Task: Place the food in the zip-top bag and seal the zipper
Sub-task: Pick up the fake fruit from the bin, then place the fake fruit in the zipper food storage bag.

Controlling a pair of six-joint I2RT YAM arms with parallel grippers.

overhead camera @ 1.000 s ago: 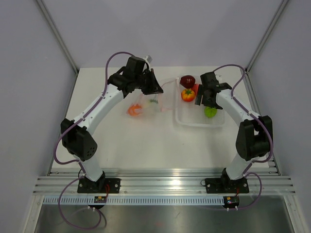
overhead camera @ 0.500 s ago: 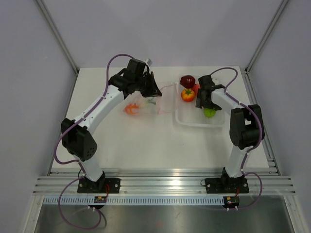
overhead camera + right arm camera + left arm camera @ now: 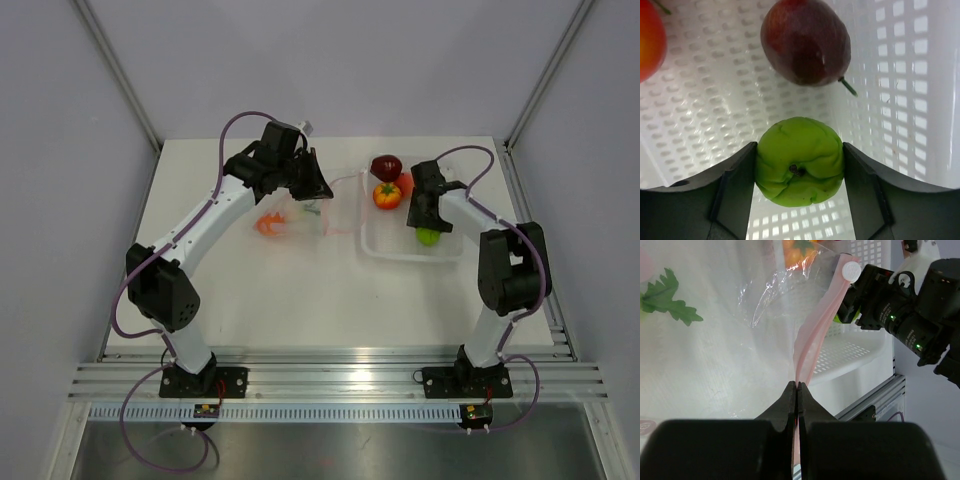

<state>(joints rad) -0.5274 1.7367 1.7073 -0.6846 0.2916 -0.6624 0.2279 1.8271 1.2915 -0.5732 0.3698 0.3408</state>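
Thin see-through zip-top bag [image 3: 300,215], 1 orange toy piece [image 3: 270,224] inside, is held by its pinkish-red zipper strip [image 3: 815,340], pinched tight in the left gripper [image 3: 797,387], likely so the mouth is lifted for loading; left arm is reached forward, wrist angled down. In the white perforated tray [image 3: 890,75], the green toy fruit [image 3: 799,160] is clamped on both sides by the right gripper [image 3: 800,152], wrist angled down, likely for lifting.

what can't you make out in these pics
- Top view: the mouth of the zip-top bag, hidden under the left gripper.
- Left wrist view: an orange item, cut off by the top edge.
- Right wrist view: a red-orange fruit, cut off by the left edge.
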